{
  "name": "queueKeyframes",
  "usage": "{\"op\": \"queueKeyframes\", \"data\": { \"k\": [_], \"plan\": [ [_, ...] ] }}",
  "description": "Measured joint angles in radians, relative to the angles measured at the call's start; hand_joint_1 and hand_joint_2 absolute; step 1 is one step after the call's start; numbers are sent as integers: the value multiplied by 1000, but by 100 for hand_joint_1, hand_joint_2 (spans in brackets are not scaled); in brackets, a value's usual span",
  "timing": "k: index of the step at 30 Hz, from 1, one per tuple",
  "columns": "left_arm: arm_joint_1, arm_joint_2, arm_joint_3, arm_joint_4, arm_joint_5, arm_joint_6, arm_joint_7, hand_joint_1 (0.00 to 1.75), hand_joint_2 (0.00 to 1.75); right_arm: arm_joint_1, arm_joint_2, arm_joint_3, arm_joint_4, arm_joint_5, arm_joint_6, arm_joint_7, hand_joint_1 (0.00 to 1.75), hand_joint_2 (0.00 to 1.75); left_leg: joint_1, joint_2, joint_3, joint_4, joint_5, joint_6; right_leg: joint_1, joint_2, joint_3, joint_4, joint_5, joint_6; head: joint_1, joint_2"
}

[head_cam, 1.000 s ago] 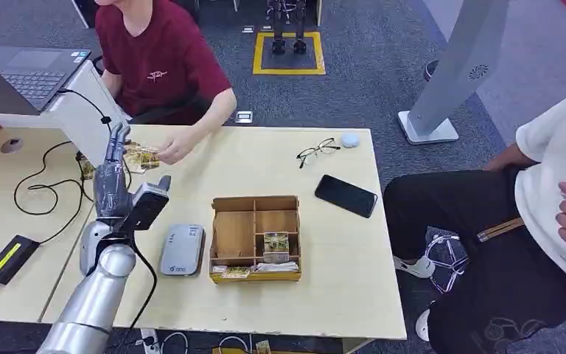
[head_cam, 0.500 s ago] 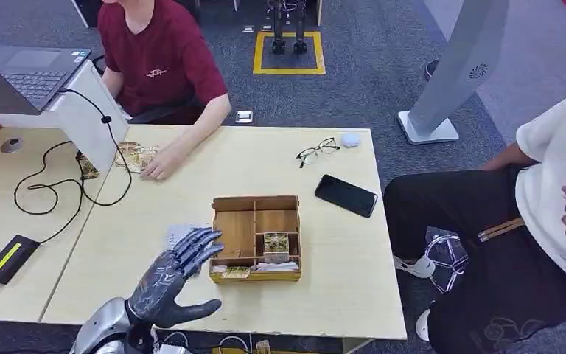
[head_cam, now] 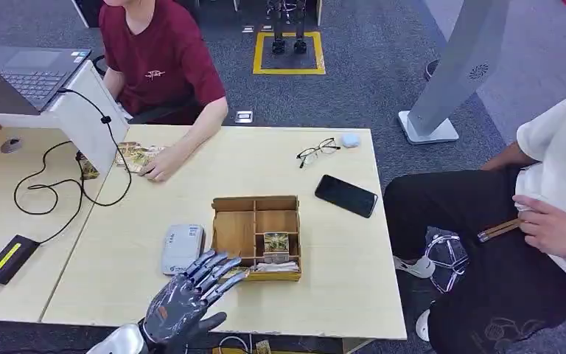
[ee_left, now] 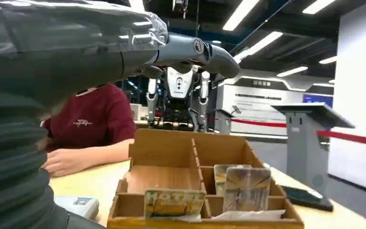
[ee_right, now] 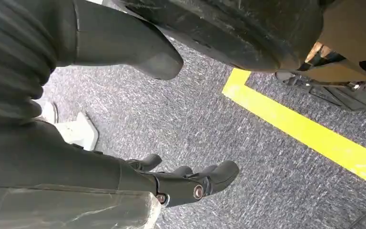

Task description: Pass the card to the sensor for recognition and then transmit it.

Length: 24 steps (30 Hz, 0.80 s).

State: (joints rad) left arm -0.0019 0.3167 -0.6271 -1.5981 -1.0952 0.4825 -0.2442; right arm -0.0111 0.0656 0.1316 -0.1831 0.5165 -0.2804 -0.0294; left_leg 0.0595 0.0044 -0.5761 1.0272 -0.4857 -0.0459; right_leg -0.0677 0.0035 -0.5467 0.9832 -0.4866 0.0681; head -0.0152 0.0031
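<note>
Reaching in over the near edge of the pale wooden surface (head_cam: 324, 295), the left hand (head_cam: 184, 295) has its dark fingers spread apart and holds nothing; its fingertips (head_cam: 225, 267) sit by the front left corner of the wooden organizer box (head_cam: 256, 236). Inside that box, one card (ee_left: 247, 188) stands upright in a small compartment and another card marked "HOTEL" (ee_left: 174, 202) leans in the front slot. Just beside the box on its left lies the grey card sensor (head_cam: 182, 247). More cards (head_cam: 138, 155) rest at the far left of the surface under the hand of a person in a maroon shirt (head_cam: 161, 55). A black phone (head_cam: 346, 195) and a pair of glasses (head_cam: 317, 150) lie further right. Hanging over grey carpet, the right hand (ee_right: 190, 183) has its fingers loosely extended and empty.
</note>
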Motion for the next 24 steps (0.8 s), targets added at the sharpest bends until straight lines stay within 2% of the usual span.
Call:
{"op": "queueKeyframes", "data": {
  "k": [3, 8, 18, 24],
  "plan": [
    [-18, -27, -8, 53, -18, 44, 33, 0, 175, -1, 1, 0, 0, 12, -1, 0, 0, 175, 0, 0, 0, 0, 0, 0, 0, 0, 0, 0, 0, 0, 0, 0],
    [-52, -79, -14, 128, -33, 74, 63, 0, 175, -4, 5, 0, 0, 18, -1, 7, 0, 175, 0, 0, 0, 0, 0, 0, 0, 0, 0, 0, 0, 0, 0, 0],
    [-109, -144, -17, 217, -49, 77, 98, 0, 175, -9, 7, -1, 0, 18, 2, 19, 0, 175, 0, 0, 0, 0, 0, 0, 0, 0, 0, 0, 0, 0, 0, 0],
    [-128, -163, -17, 246, -50, 74, 100, 0, 175, -13, 9, -1, 0, 18, 4, 20, 0, 175, 0, 0, 0, 0, 0, 0, 0, 0, 0, 0, 0, 0, 0, 0]
  ]
}}
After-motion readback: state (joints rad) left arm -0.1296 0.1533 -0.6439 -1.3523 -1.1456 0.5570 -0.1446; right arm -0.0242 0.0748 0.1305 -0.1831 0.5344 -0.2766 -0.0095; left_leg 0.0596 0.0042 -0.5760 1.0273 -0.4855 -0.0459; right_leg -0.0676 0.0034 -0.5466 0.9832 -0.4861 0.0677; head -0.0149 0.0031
